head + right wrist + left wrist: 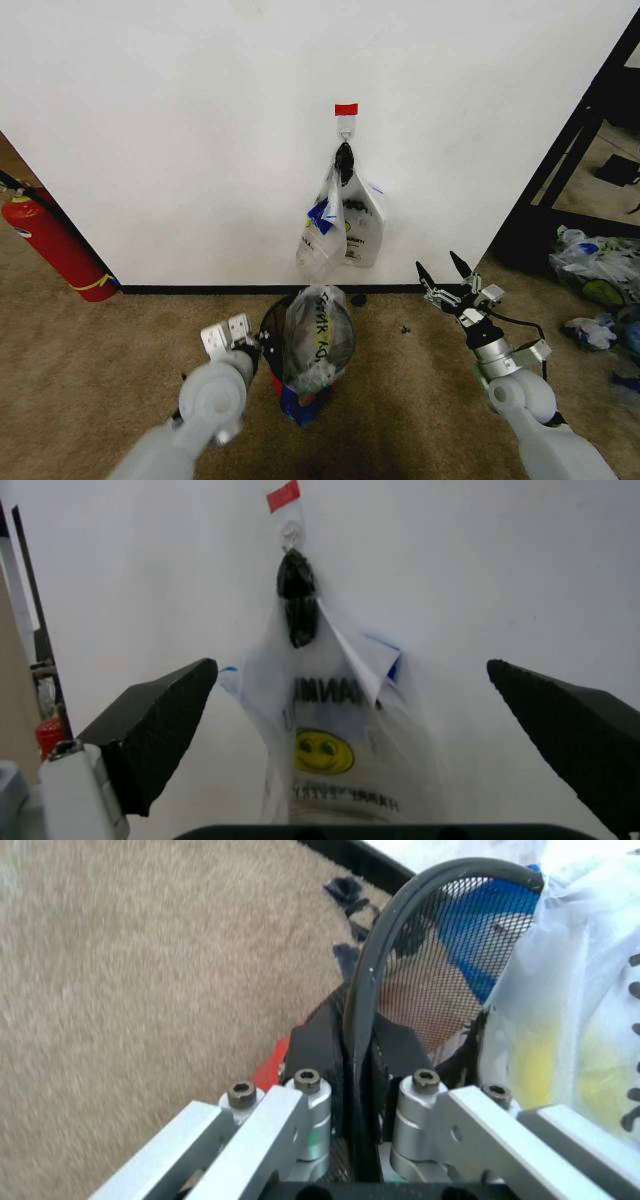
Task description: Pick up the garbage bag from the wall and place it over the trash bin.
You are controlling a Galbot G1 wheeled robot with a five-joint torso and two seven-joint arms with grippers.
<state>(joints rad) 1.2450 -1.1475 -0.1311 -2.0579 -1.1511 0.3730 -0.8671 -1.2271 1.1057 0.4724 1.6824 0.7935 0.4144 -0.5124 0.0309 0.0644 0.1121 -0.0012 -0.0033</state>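
Observation:
The black mesh trash bin (272, 335) stands on the carpet just before the wall (180, 120). The garbage bag (318, 340), see-through with dark letters, sits bunched over the bin's mouth. My left gripper (258, 350) is shut on the bin's near-left rim; in the left wrist view its fingers (310, 1099) pinch the black rim (400, 915), with the garbage bag (585, 990) beside it. My right gripper (446, 270) hangs open in the air to the bin's right, before the wall. In the right wrist view that gripper (350, 666) faces the hook.
A bunch of printed bags (342, 228) hangs from a black knot under the red-taped hook (346, 109). A red fire extinguisher (50, 240) leans at the left. A black shelf frame (590, 130) and stuffed clear bags (595, 265) stand at the right.

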